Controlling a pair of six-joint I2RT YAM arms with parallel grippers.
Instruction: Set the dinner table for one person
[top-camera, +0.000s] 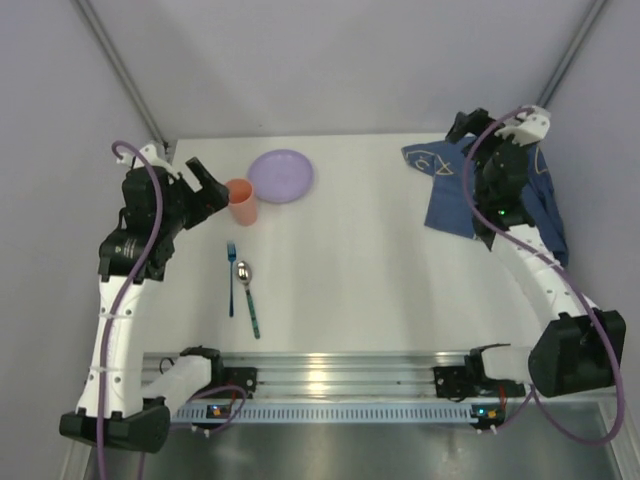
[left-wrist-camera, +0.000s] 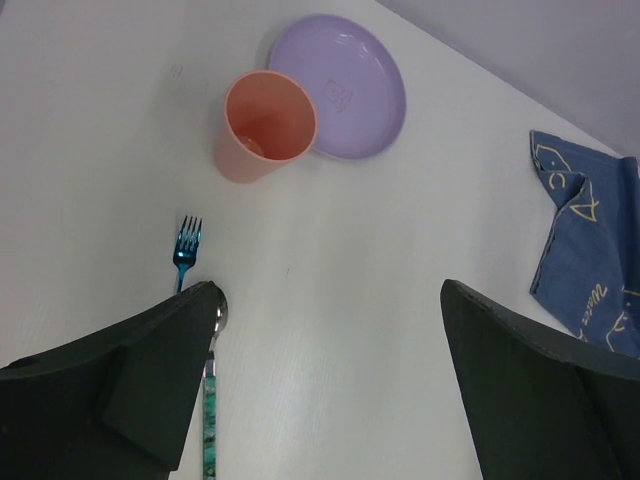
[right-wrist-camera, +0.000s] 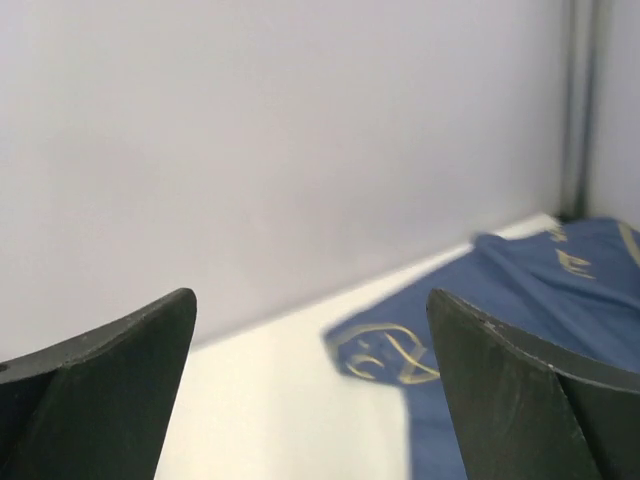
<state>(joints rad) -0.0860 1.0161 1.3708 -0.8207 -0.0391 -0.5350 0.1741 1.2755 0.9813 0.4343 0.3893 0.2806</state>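
The white dinner table (top-camera: 350, 260) holds a purple plate (top-camera: 281, 175) at the back left, with an orange cup (top-camera: 241, 201) upright just in front of it. A blue fork (top-camera: 231, 278) and a spoon (top-camera: 248, 295) with a green patterned handle lie side by side nearer the front. My left gripper (top-camera: 208, 185) is open and empty, raised just left of the cup. Its wrist view shows the cup (left-wrist-camera: 265, 125), plate (left-wrist-camera: 345, 85), fork (left-wrist-camera: 185, 248) and spoon (left-wrist-camera: 210, 400). My right gripper (top-camera: 463, 128) is open and empty, above the blue cloth's far corner.
A blue cloth with cream lettering lies crumpled at the back right, partly under the right arm; it also shows in the right wrist view (right-wrist-camera: 480, 350) and the left wrist view (left-wrist-camera: 590, 250). Grey walls close the back and sides. A metal rail (top-camera: 330, 375) runs along the near edge.
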